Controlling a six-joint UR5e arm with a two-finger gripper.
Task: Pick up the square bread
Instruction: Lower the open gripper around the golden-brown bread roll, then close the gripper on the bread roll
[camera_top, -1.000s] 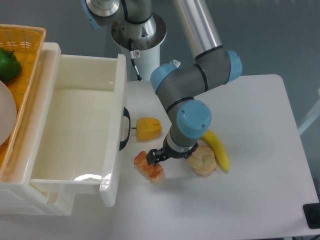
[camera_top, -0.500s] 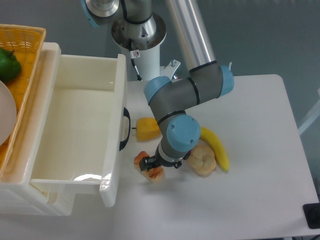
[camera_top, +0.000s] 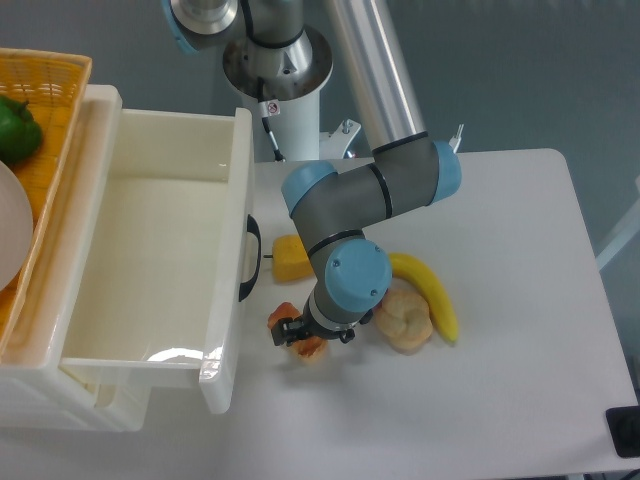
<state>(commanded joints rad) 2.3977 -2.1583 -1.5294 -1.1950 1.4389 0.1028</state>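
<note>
The square bread (camera_top: 290, 328) is a small glossy orange-brown loaf lying on the white table just right of the open drawer's front. My gripper (camera_top: 305, 335) is down over it, with its dark fingers around the loaf's right half. The wrist hides most of the loaf and the fingertips, so I cannot tell whether the fingers are pressed on it. The loaf still rests on the table.
A yellow pepper (camera_top: 287, 258) lies behind the loaf, partly hidden by the arm. A pale round bun (camera_top: 405, 320) and a banana (camera_top: 430, 295) lie to the right. The open white drawer (camera_top: 150, 260) stands at the left, with a wicker basket (camera_top: 40, 90) holding a green pepper (camera_top: 15, 130) beyond it.
The arm has swung left and lowered, bringing the gripper from the loaf's right end down onto it. The loaf has not visibly moved.
</note>
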